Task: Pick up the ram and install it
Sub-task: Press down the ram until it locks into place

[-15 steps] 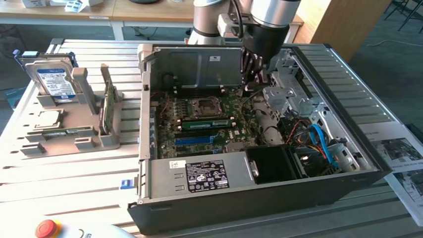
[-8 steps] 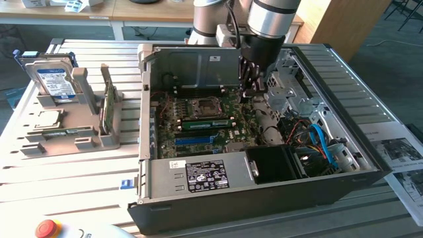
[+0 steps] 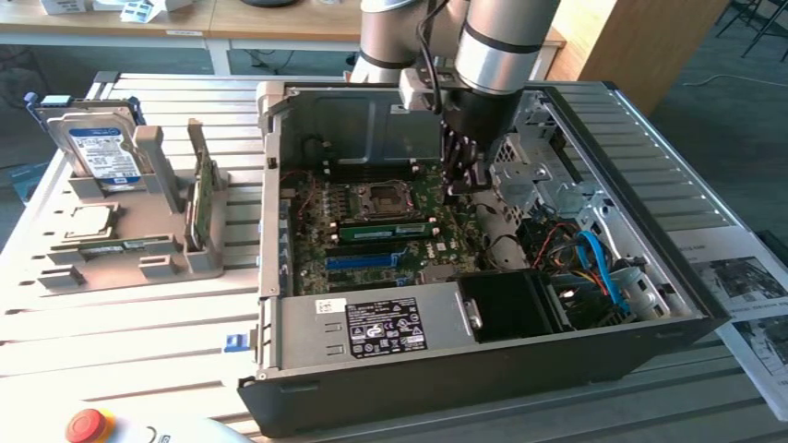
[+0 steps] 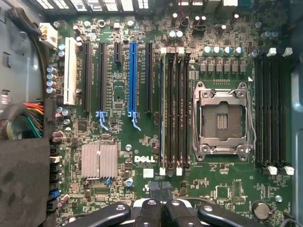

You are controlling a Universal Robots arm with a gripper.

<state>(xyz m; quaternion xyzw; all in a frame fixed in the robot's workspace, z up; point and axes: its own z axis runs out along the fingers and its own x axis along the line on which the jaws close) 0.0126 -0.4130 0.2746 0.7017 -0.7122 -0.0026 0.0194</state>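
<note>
Closest to the wrist camera we find the gripper [image 4: 160, 190], its two dark fingers [image 4: 154, 193] pressed together with nothing between them: clenched on air. In the exterior view the gripper [image 3: 460, 180] hangs low inside the open computer case [image 3: 493, 369], just above the motherboard [image 3: 369, 263] and beside the processor socket [image 3: 376, 197]. We judge that the case lies on its side with the panel off so the arm can come straight down on the slots.

One ram [image 3: 383, 230] stands on edge in a slot next to the socket, on the side toward the power supply [image 3: 369, 328]; to us it looks seated. A second ram [image 3: 201, 198] stands upright in the grey holder [image 3: 166, 268] on the exterior view's left, well apart from the case. That upright pose, we think, leaves its long faces free for a pinch. The same holder keeps a hard drive [image 3: 101, 152] on end and a square silver chip [image 3: 80, 221] lying flat.

For writing, we read "DELL" [image 4: 144, 160] in white on the board, near the memory slots [image 4: 175, 113] with their white clips. The sticker on the power supply, the blue and white label on the hard drive and the printed sheets [image 3: 751, 286] on the exterior view's right are too small for us to read.
</note>
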